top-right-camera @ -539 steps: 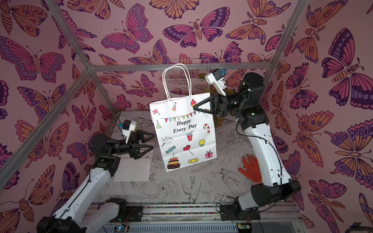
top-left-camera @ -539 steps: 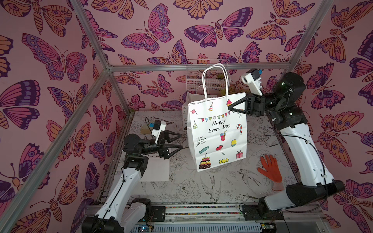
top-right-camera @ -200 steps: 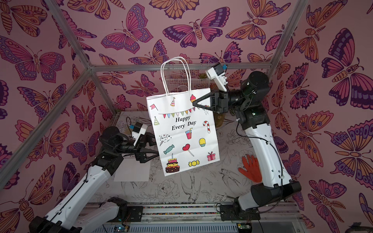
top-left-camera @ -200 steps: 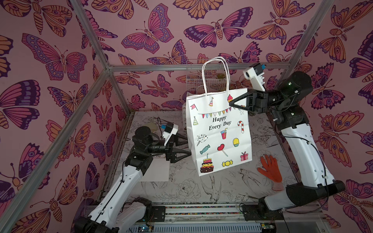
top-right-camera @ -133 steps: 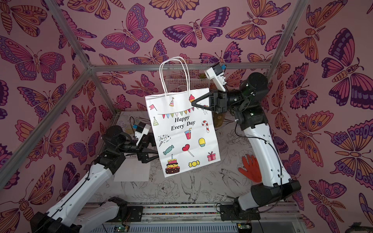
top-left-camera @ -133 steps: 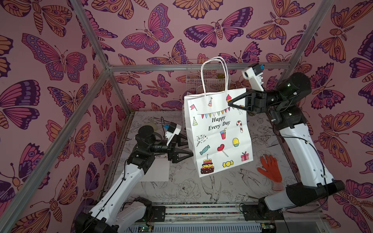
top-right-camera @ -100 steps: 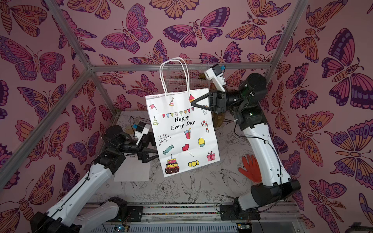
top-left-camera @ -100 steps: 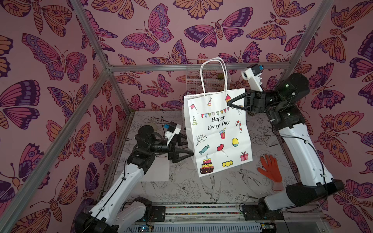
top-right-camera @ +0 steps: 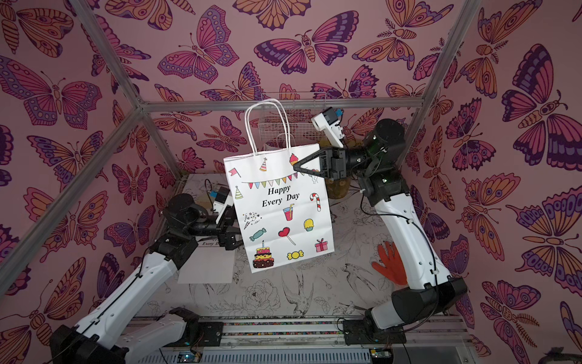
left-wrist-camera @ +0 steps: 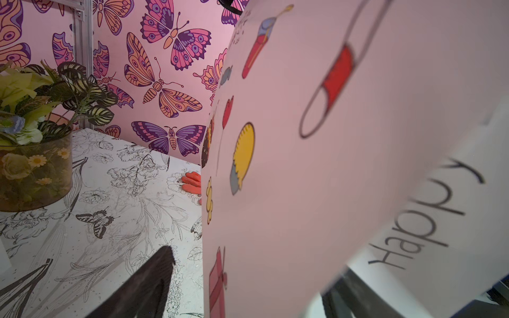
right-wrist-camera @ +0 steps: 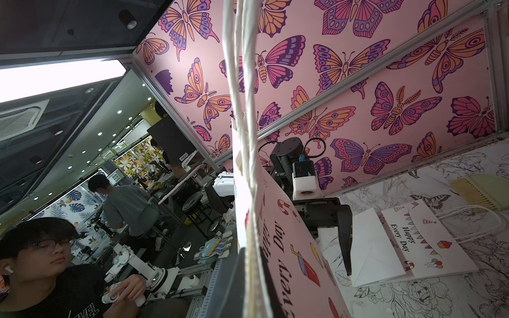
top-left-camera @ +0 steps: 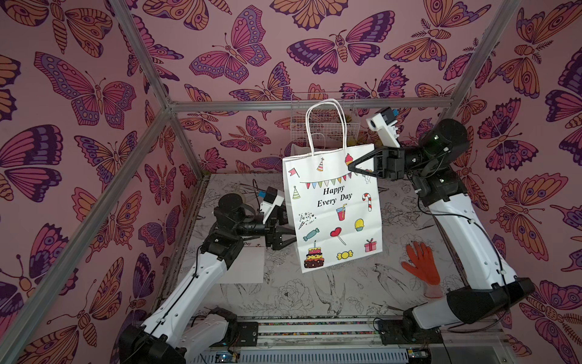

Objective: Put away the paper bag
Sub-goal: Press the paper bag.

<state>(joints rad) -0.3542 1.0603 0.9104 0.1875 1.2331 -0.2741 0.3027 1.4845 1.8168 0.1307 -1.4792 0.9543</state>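
evidently the right gripper (top-left-camera: 352, 166) was clamped on the top corner of the paper bag (top-left-camera: 337, 214) to hang it upright and clear of the table (top-left-camera: 315, 293), while the left gripper (top-left-camera: 288, 236) hovered with jaws spread just beside its edge, likely to steady it.

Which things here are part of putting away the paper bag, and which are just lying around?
In the job: paper bag, pinched near its top corner by the right gripper; left gripper, open at its edge; wire basket behind, probably its destination.
Lying about: orange glove; folded bag flat on the table; vase of flowers; hand brush.
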